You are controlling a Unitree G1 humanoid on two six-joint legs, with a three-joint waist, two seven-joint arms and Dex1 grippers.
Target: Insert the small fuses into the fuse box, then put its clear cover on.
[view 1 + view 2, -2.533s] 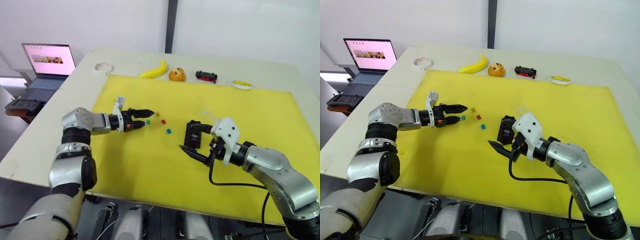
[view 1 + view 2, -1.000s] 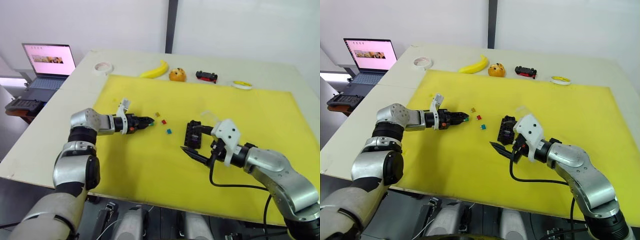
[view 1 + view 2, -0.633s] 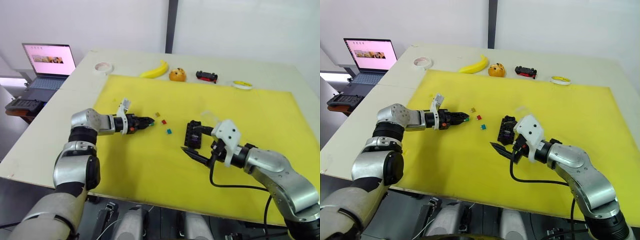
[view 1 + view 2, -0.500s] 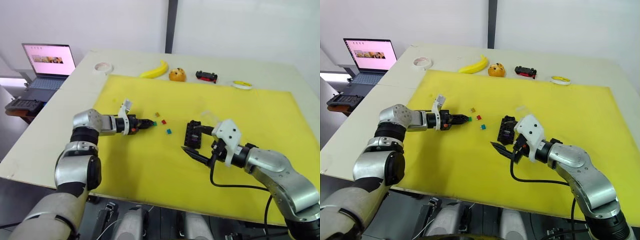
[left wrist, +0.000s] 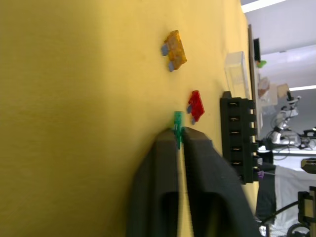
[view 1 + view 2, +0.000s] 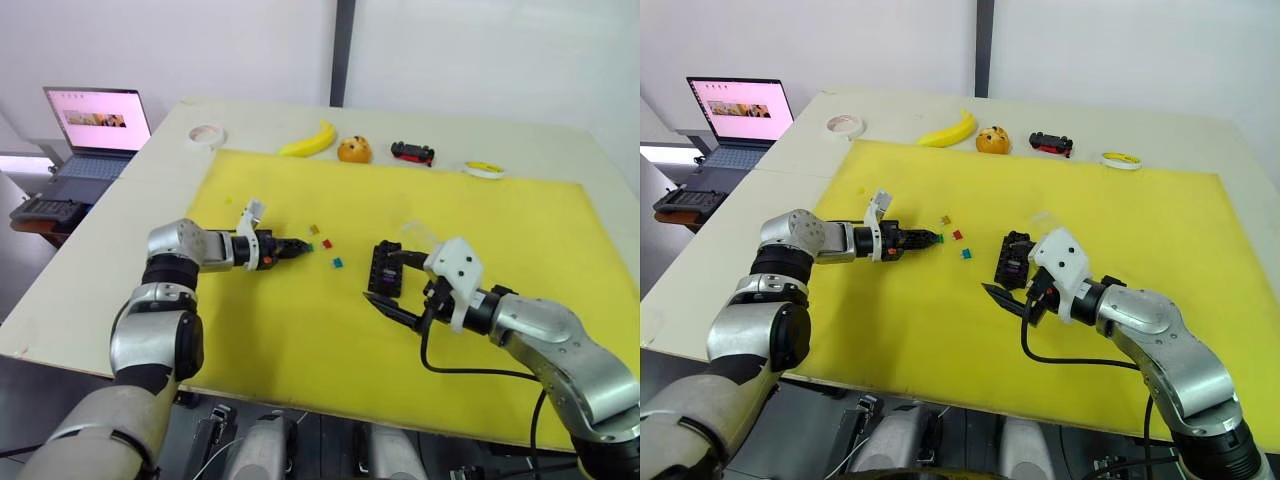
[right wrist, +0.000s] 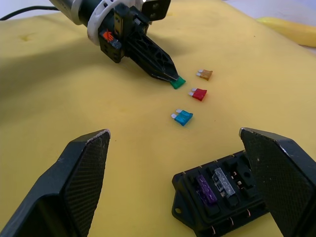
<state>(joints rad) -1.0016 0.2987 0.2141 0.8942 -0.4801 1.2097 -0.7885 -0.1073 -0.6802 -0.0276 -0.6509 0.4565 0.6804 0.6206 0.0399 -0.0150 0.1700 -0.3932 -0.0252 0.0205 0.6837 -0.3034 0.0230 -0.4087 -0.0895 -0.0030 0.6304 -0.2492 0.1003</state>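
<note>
My left gripper (image 6: 303, 244) lies low on the yellow mat (image 6: 300, 320), shut on a green fuse (image 5: 177, 129) that sticks out of its tips. Just past it lie a red fuse (image 7: 198, 94), an orange fuse (image 7: 205, 74) and a teal fuse (image 7: 182, 117). The black fuse box (image 6: 386, 268) sits mid-mat with a purple fuse (image 7: 206, 188) and a clear grey one (image 7: 223, 181) in its slots. The clear cover (image 6: 420, 235) rests just behind the box. My right gripper (image 7: 173, 132) hovers open right at the box, holding nothing.
Along the mat's far edge are a banana (image 6: 310, 140), an orange toy (image 6: 353, 150), a black-and-red toy car (image 6: 412, 152) and a yellow tape roll (image 6: 484, 169). A white tape roll (image 6: 207, 134) and a laptop (image 6: 95, 125) stand at the far left.
My left fingers have closed onto the green fuse and the gripper has shifted slightly right. The right arm has stayed put.
</note>
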